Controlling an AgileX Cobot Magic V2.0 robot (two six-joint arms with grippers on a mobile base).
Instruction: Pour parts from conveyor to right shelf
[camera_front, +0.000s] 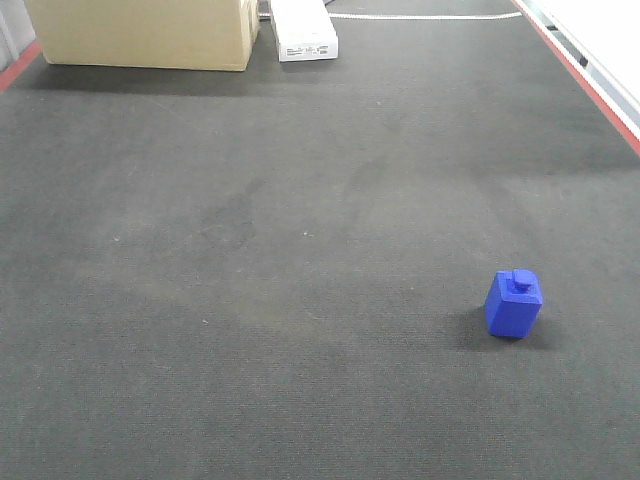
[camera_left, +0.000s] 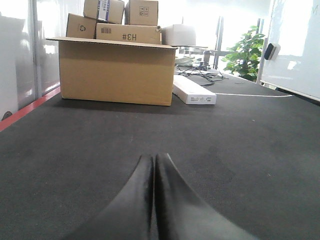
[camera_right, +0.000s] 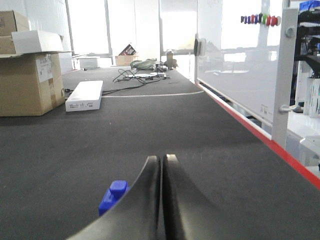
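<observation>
Exterior front-facing view: a small bright-blue plastic block (camera_front: 514, 303), roughly cubic, stands upright with its raised tab on top. It rests on the wide dark grey matte fabric conveyor belt (camera_front: 300, 250), in the near right part of the belt and well apart from everything else. A tan cardboard box (camera_front: 150, 30) and a flat white carton (camera_front: 305, 30) lie at the far end, and a red side rail (camera_front: 590, 85) bounds the belt on the right.

Wrist views: the left tool (camera_left: 154, 159) has its two dark fingers pressed together on nothing, well above bare belt. The right tool (camera_right: 162, 159) is likewise closed and empty, with only a thin seam between its fingers. The block lies just left of the right tool's line and is partly hidden behind its left finger. The right shelf cannot be made out with certainty in any view.

Step in hand (judged): pickup of the block has not begun, and the right arm is the nearer one. To do it well, the jaws should part before any advance, since closed fingers would only push the light block along the fabric. The tool should then shift left until the block sits centred between the fingers. Closing on two flat side faces below the tab should keep it from twisting.
</observation>
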